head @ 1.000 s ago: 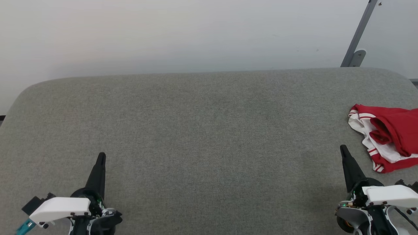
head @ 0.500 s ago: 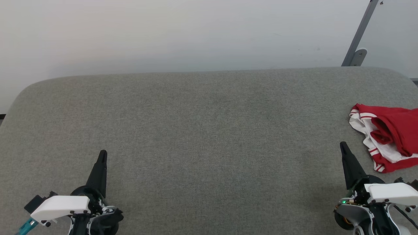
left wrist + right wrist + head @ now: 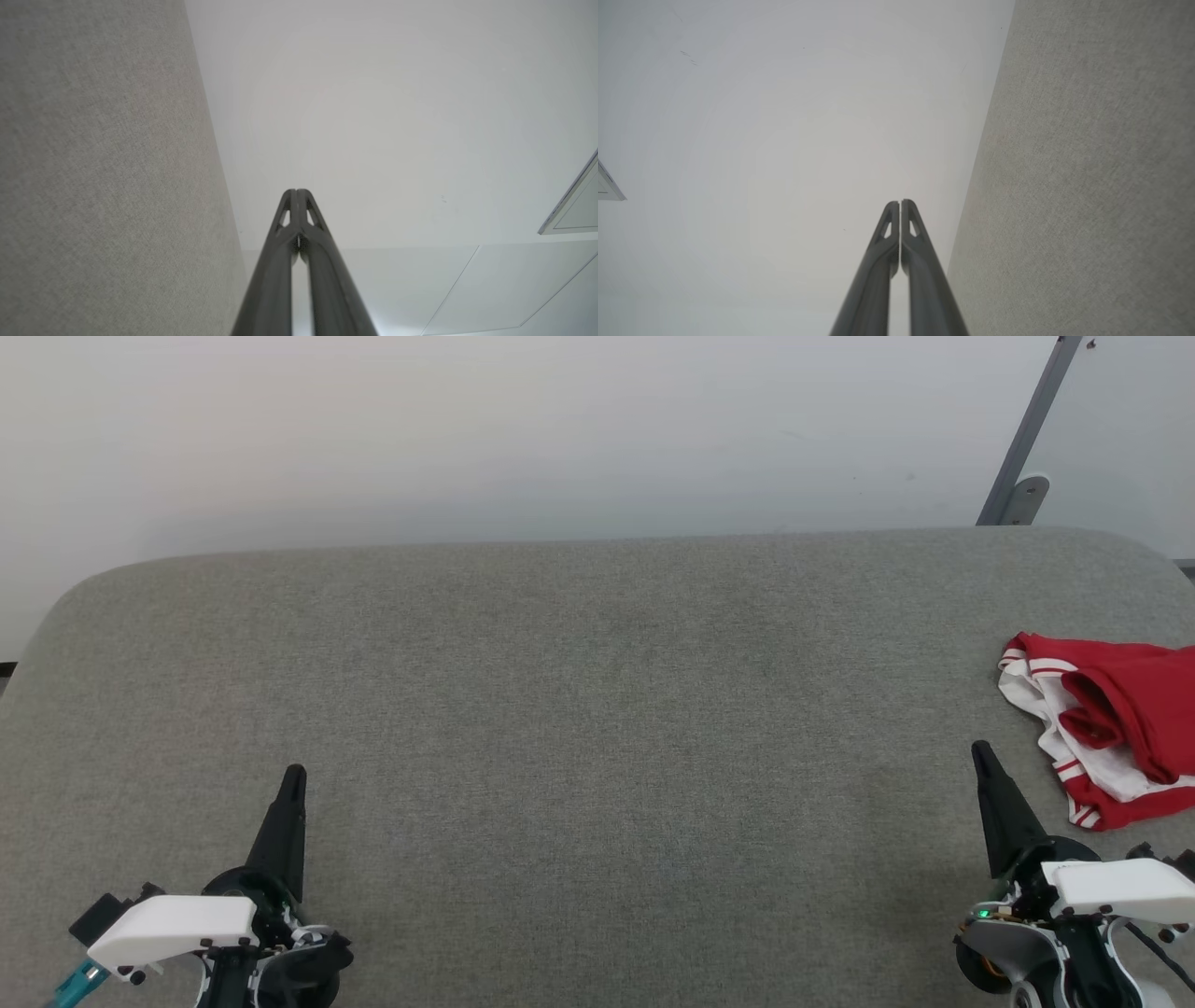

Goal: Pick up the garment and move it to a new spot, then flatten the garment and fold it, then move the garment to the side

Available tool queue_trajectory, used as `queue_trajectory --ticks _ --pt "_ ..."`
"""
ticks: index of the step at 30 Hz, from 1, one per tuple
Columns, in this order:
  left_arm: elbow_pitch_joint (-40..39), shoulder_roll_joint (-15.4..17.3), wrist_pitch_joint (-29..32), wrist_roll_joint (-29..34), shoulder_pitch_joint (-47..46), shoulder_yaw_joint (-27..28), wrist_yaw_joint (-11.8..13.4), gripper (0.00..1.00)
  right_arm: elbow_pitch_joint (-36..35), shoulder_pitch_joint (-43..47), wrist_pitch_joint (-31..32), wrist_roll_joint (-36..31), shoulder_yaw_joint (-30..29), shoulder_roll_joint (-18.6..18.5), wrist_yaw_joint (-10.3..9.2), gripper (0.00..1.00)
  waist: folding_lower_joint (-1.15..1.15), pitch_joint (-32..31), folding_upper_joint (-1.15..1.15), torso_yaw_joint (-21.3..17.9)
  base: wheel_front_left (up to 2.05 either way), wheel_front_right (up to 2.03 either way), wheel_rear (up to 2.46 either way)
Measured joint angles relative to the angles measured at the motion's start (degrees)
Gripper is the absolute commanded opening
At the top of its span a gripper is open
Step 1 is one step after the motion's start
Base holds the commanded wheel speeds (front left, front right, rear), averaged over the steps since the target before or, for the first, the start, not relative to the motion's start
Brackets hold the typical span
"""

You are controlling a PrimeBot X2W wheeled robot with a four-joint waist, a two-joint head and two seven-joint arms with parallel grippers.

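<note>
**Garment Position Relative to Both Grippers**

The garment (image 3: pixel 1116 728) is lying crumpled on the grey padded surface (image 3: pixel 597 709), at the surface's right edge in the head view. Part of it is running past the frame border. Red cloth is bunching on top, and white fabric with red-and-white striped trim is showing along its near and left sides.

The right gripper (image 3: pixel 980 753) is sitting at the lower right of the head view. Its two dark fingers are pressing together into a single point and are holding nothing. The tip is pointing away from the robot and is standing near the garment, just left of the garment's near corner, with a strip of bare surface showing between them. In the right wrist view the fingers (image 3: pixel 920 261) are meeting at the tips.

The left gripper (image 3: pixel 293 775) is sitting at the lower left, well apart from the garment, across the width of the surface. In the left wrist view its fingers (image 3: pixel 275 270) are likewise lying closed against each other, empty.
</note>
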Motion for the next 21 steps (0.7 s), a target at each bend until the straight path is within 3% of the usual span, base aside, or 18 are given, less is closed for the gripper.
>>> queue_trajectory --ticks 21 --pt "0.0 -0.01 0.0 0.0 0.0 0.0 0.0 0.0 0.0 0.0 0.0 0.0 -0.01 0.0 0.0 0.0 0.0 0.0 0.0 0.0 0.0 0.0 0.0"
